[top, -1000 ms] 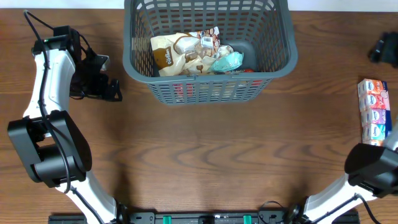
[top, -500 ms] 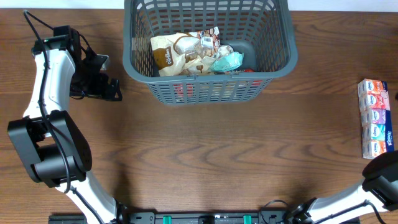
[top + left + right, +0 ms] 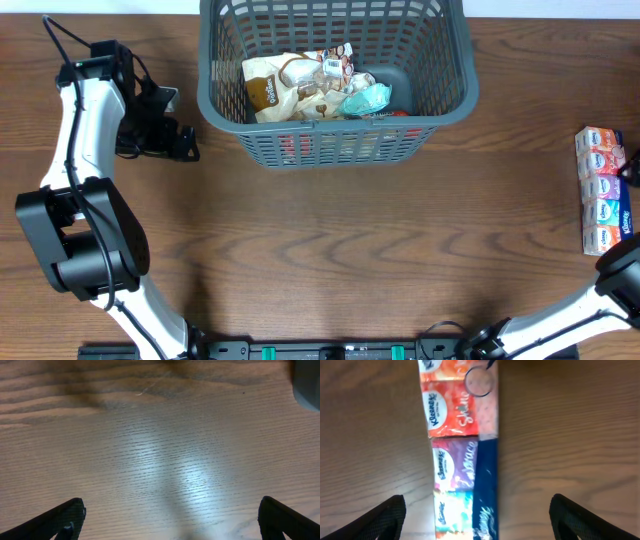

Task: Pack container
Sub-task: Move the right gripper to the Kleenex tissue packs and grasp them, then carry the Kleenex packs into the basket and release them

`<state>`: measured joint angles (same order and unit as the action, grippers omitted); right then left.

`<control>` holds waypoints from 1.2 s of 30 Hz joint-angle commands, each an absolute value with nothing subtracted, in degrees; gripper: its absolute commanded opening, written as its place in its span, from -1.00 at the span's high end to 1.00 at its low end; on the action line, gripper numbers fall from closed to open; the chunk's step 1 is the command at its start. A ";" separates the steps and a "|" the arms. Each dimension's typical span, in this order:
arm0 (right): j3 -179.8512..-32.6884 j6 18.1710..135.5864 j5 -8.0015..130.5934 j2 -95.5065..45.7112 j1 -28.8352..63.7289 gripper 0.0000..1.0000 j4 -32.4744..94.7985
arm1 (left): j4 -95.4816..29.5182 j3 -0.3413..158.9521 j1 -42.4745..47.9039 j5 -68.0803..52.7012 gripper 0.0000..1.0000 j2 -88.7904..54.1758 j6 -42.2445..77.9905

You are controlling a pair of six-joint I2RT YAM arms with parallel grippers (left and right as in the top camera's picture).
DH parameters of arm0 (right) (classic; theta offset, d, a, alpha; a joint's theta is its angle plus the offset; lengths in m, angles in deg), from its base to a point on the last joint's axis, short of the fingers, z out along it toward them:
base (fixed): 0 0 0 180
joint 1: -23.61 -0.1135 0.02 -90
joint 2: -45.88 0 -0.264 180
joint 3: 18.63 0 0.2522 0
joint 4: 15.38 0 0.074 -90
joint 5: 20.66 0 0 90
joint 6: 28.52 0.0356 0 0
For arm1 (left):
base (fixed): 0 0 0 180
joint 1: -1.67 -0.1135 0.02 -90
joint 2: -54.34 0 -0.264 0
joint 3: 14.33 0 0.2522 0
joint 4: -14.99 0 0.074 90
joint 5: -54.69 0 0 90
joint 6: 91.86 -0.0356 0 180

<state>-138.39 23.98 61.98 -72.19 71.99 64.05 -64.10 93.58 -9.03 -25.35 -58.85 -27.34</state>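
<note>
Overhead view shows the container (image 3: 400, 140) standing at the middle of the far edge of the bench (image 3: 320, 250). It already holds several items: beige and brown packets (image 3: 285, 85) against its left side and a teal packet (image 3: 365, 100) just beside them, toward the middle. Something red shows through the front lattice, too hidden to identify. Part of the container floor at the right is bare.

One item lies outside the container: a strip of joined tissue packs (image 3: 603, 190) flat on the bench near the right edge, well apart from the container.

Left jaws: apart to their full width and empty. The left wrist view shows only bare wood grain between the tips. The left arm (image 3: 80, 150) places them near the far left part of the bench, beside the container but not touching it.

Right jaws: wide apart and holding nothing. In the right wrist view the tissue packs (image 3: 462, 450) run lengthwise between the two tips, with clear bench on both sides of the strip. No contact is visible.

Task status, as judged: packing is well advanced. The tissue strip is the only loose item in view. It has not yet been gripped, lifted, carried to the far edge or released into the container.
</note>
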 commanded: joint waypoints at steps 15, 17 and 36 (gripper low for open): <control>-137.54 25.67 59.43 -87.27 66.61 -0.89 61.36 | -64.07 93.49 -8.49 -25.22 -0.97 -58.80 -23.78; -137.54 26.32 59.38 -87.62 66.64 -0.80 61.31 | -64.07 93.49 -8.49 -25.22 -0.97 -58.80 -23.78; -144.20 36.68 46.29 -83.38 61.35 0.97 61.14 | -64.07 93.49 -8.49 -25.24 -0.97 -58.80 -23.82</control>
